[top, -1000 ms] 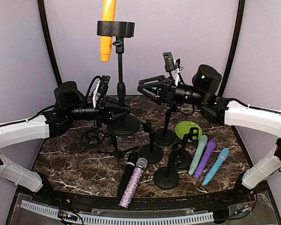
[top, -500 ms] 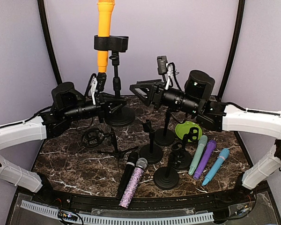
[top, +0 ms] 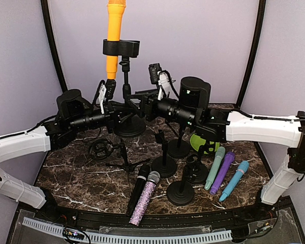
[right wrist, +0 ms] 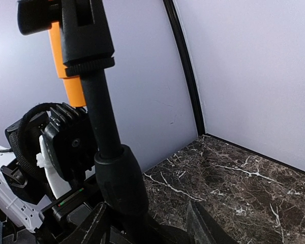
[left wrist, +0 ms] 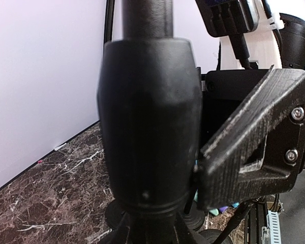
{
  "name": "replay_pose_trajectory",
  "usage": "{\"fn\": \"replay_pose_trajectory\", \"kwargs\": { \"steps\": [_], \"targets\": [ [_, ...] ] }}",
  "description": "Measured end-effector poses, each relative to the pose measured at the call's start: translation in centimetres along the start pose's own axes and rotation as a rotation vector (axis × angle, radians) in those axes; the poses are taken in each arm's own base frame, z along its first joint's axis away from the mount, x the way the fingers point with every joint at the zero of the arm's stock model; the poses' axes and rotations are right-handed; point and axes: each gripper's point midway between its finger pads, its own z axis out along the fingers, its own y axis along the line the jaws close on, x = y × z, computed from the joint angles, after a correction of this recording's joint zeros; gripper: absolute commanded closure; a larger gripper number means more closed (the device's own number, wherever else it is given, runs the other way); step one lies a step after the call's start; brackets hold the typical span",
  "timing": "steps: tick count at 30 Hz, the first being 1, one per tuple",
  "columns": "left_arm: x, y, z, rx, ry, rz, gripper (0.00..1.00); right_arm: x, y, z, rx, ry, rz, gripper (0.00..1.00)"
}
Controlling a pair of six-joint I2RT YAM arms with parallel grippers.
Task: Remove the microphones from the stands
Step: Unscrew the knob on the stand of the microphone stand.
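Observation:
An orange microphone (top: 113, 38) stands upright in the black clip (top: 121, 48) atop a tall black stand (top: 126, 84); the right wrist view shows its lower end (right wrist: 66, 76) behind the clip. My left gripper (top: 123, 113) is shut on the stand's pole well above the round base (top: 130, 125); the pole's thick collar (left wrist: 147, 127) fills the left wrist view and hides the jaws. My right gripper (right wrist: 150, 226) is open around the same collar (right wrist: 119, 178), from the right, with a gap on its right side. It does not touch the microphone.
Several short black stands (top: 181, 192) cluster mid-table, with a green bowl (top: 203, 140) behind. Black (top: 138, 189) and glitter purple (top: 146, 197) microphones lie in front; green (top: 215, 168), purple (top: 222, 172) and blue (top: 234, 180) ones lie right. A small tripod (top: 123, 157) stands left.
My right arm has swung left until its jaws stand around the stand's pole. The stand with the microphone has shifted slightly back and left in my left gripper.

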Motion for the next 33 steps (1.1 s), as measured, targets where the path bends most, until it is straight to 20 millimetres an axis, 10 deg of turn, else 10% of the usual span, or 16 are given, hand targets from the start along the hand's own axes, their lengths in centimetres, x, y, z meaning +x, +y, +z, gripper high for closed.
{"fn": "replay_pose_trajectory", "kwargs": {
  "steps": [21, 33],
  "targets": [
    [0.8, -0.2, 0.3, 0.028, 0.024, -0.026, 1.00, -0.9, 0.8, 1.9, 0.004, -0.026, -0.071, 0.87],
    [-0.3, -5.7, 0.3, 0.360, 0.030, -0.028, 1.00, -1.9, 4.2, -2.7, -0.430, 0.031, -0.053, 0.89]
  ]
}}
